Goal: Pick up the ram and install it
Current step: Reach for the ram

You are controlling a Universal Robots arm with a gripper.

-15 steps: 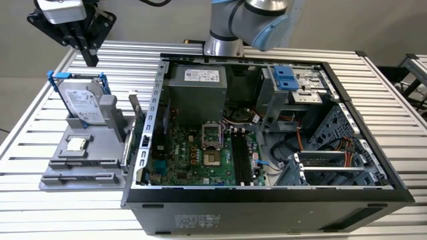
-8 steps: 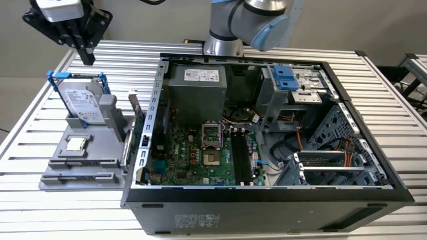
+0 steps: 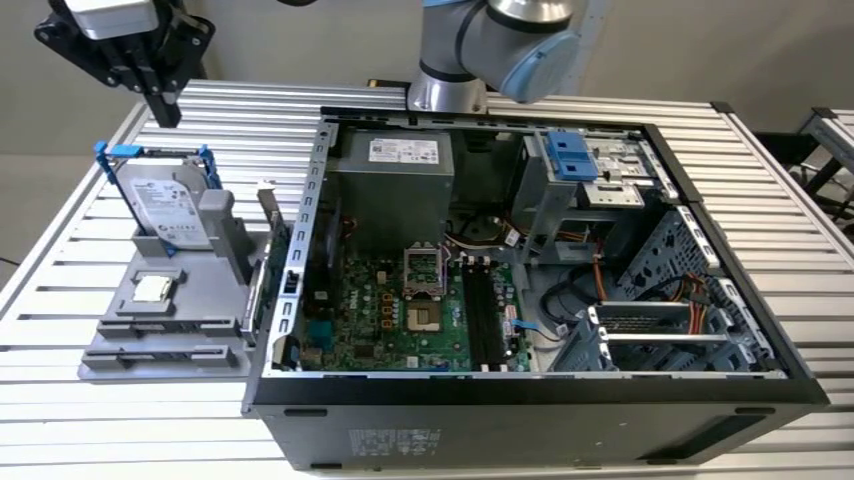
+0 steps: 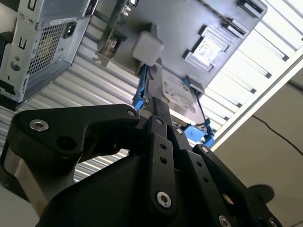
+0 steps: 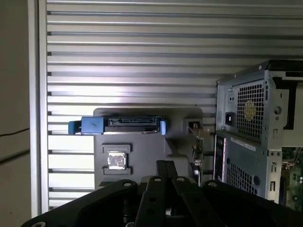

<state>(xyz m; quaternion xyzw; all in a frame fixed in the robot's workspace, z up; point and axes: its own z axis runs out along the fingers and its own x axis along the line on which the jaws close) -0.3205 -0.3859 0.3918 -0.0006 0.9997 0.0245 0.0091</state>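
My gripper (image 3: 166,115) hangs high over the table's far corner at the exterior view's left, beyond the grey parts holder (image 3: 160,330). Its fingers are shut with nothing between them, as both wrist views confirm (image 5: 165,164) (image 4: 158,103). A thin dark expansion card stands on edge on the holder's side nearest the case; in the first wrist view it is a narrow strip (image 5: 196,147). The gripper is well apart from it. The motherboard's long black slots (image 3: 486,320) lie inside the open computer case (image 3: 534,385).
A silver hard drive in a blue frame (image 3: 163,205) stands upright in the holder, with a small square silver chip (image 3: 154,290) in front of it. The arm's base (image 3: 447,90) stands behind the case. The slatted metal table (image 3: 54,390) ends close to the holder.
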